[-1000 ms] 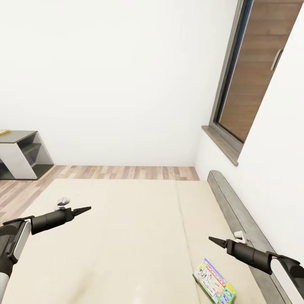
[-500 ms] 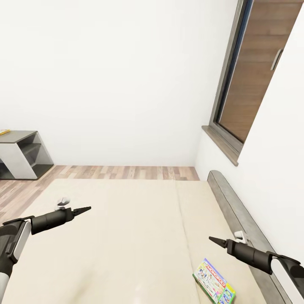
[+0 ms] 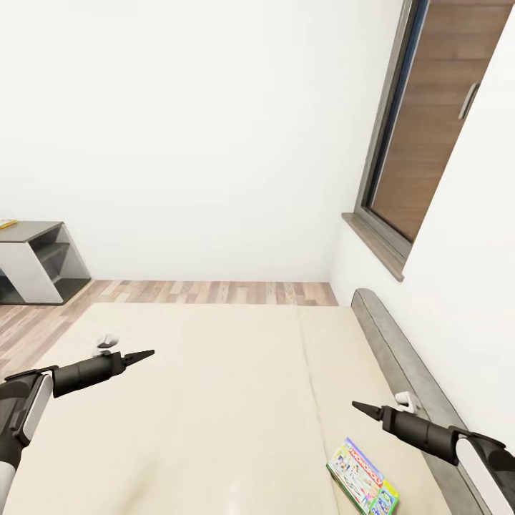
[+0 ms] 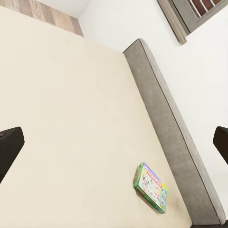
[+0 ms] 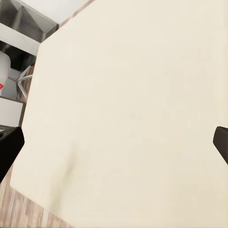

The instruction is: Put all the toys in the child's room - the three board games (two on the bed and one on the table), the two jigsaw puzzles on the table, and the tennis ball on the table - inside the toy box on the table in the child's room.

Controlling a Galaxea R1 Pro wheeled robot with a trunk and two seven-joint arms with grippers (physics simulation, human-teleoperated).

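One board game (image 3: 362, 478), a thin green and blue printed box, lies flat on the cream bed (image 3: 214, 400) near its grey headboard; the left wrist view shows the same board game (image 4: 152, 187). My right gripper (image 3: 360, 408) hovers open above the mattress, a little above that box in the head view and apart from it. My left gripper (image 3: 141, 355) is open and empty over the bed's left side. In each wrist view the dark fingertips (image 4: 9, 146) (image 5: 10, 147) stand far apart. A corner of the table (image 3: 34, 252) shows at the far left.
A padded grey headboard (image 3: 403, 361) runs along the bed's right side under a window (image 3: 429, 121) with a sill. Wood plank floor (image 3: 207, 291) lies beyond the bed. The desk's shelves (image 5: 28, 19) and a red and white chair (image 5: 4, 76) sit past the bed's far edge.
My right arm has sunk very slightly toward the mattress. Everything else is as before.
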